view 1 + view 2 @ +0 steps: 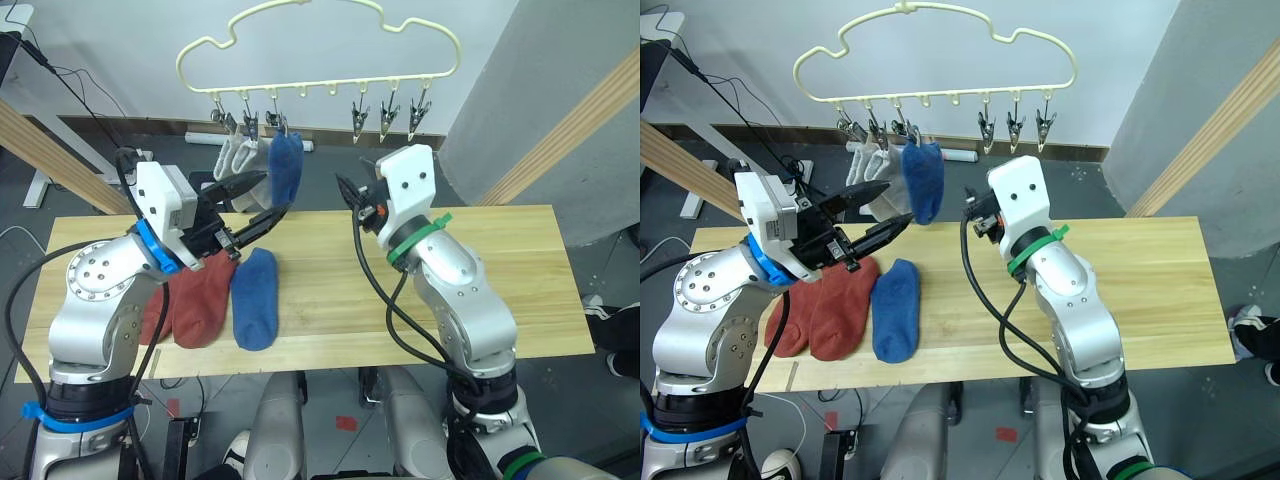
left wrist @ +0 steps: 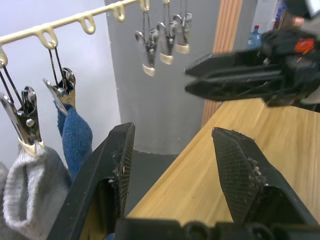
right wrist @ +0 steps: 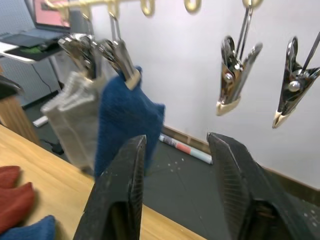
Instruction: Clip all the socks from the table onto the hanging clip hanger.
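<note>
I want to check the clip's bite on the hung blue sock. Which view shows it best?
The right wrist view: the soft blue fabric sock hangs close up, its top pinched in a small metal clip. The left wrist view shows a strip of it beside a light grey sock; the eye views show it whole but far.

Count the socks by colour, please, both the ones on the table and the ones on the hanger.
Rust-red socks: 2, on the table
Blue socks: 2, one on the table, one clipped to the hanger
Light grey socks: 2, clipped
Total: 6
</note>
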You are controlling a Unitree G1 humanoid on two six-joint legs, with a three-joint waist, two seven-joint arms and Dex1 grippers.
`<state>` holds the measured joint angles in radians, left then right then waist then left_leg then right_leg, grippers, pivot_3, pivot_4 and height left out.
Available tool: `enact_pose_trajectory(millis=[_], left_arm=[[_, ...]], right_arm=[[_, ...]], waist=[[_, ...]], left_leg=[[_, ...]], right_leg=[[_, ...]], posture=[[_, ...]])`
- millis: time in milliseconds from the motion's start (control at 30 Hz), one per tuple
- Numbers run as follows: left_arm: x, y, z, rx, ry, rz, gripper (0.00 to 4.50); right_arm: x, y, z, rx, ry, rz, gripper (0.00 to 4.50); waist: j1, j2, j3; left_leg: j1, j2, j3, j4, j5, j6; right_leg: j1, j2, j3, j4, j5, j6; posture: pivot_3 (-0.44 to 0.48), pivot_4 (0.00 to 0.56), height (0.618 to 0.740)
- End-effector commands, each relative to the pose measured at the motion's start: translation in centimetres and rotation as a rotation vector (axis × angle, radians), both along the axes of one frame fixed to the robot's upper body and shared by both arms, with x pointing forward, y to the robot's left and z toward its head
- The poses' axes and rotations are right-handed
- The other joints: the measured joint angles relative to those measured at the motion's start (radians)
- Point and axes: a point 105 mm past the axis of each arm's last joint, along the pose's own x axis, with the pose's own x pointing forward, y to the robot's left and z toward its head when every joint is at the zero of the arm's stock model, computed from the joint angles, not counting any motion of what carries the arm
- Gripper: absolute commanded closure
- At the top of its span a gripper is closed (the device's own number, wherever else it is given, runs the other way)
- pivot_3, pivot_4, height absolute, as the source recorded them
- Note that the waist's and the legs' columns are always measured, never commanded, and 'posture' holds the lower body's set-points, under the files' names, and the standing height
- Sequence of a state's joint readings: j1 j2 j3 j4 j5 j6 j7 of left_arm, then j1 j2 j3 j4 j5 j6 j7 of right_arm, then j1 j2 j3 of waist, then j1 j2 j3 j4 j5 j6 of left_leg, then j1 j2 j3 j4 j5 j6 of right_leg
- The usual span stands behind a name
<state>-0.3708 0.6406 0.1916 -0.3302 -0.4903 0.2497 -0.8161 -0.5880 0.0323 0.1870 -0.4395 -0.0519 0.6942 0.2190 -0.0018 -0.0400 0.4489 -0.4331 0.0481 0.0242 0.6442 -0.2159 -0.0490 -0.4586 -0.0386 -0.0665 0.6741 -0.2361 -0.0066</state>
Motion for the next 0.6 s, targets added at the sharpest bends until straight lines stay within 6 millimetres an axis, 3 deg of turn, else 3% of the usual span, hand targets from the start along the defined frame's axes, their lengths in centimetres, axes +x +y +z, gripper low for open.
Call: enact_pose_trajectory(millis=[33,367,600], left_arm=[[0.0,-0.5,0.7,0.002,-0.043,-0.011,1.83],[0.2,-1.0,0.9,0.001,-0.052,-0.022,1.83],[0.3,-1.1,1.0,0.001,-0.055,-0.025,1.83]], right_arm=[[0.5,0.3,1.8,0.048,-0.056,-0.02,2.27],[2.3,0.4,3.3,0.064,-0.1,-0.084,2.27],[2.3,0.3,4.1,0.091,-0.119,-0.087,2.27]], waist=[[-0.001,0.0,0.0],[-0.001,0.0,0.0],[-0.001,0.0,0.0]], left_leg=[[0.0,0.0,0.0,0.0,0.0,0.0],[0.0,0.0,0.0,0.0,0.0,0.0],[0.0,0.0,0.0,0.0,0.0,0.0]], right_leg=[[0.0,0.0,0.0,0.0,0.0,0.0],[0.0,0.0,0.0,0.0,0.0,0.0],[0.0,0.0,0.0,0.002,0.0,0.0]], posture=[[-0.027,0.433,0.735],[-0.024,0.435,0.735],[-0.028,0.434,0.735]])
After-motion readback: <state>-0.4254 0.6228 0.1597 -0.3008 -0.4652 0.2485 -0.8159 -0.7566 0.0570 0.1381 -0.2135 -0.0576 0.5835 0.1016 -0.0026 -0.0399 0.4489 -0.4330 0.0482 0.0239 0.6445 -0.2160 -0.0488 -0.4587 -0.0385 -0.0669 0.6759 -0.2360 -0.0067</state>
